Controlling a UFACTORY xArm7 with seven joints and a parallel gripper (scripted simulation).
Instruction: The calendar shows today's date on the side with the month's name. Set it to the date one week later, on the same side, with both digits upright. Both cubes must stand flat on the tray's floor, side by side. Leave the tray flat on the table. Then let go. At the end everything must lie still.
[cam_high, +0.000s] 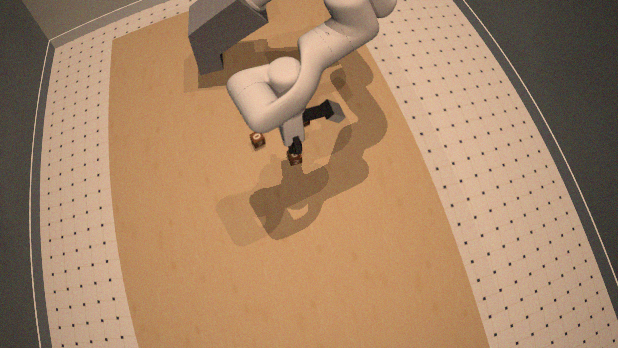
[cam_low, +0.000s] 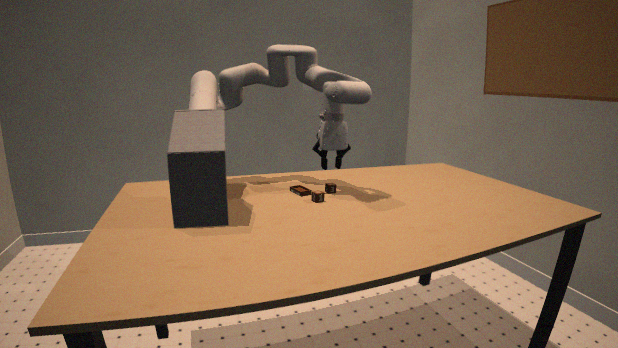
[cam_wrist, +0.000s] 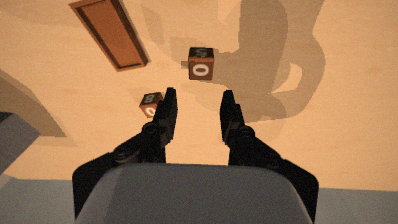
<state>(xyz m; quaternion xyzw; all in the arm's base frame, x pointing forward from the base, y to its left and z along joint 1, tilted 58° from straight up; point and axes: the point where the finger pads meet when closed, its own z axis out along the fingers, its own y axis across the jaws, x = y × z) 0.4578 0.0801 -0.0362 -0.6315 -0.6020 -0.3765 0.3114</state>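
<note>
Two small brown calendar cubes lie on the table outside the tray. In the wrist view one cube (cam_wrist: 201, 64) shows a white 0 and lies just ahead of my fingertips. The other cube (cam_wrist: 150, 104) lies beside my left finger, partly hidden by it. The empty brown tray (cam_wrist: 110, 32) lies flat at the upper left. My gripper (cam_wrist: 199, 99) hangs well above the table, its fingers half apart with nothing between them. From the side the gripper (cam_low: 331, 162) is over the cubes (cam_low: 318, 196) (cam_low: 330, 188) and the tray (cam_low: 300, 190).
A tall grey box (cam_low: 197, 170) stands on the table at the arm's base, left of the tray. The arm covers the tray in the overhead view, where both cubes (cam_high: 257, 140) (cam_high: 294, 158) show.
</note>
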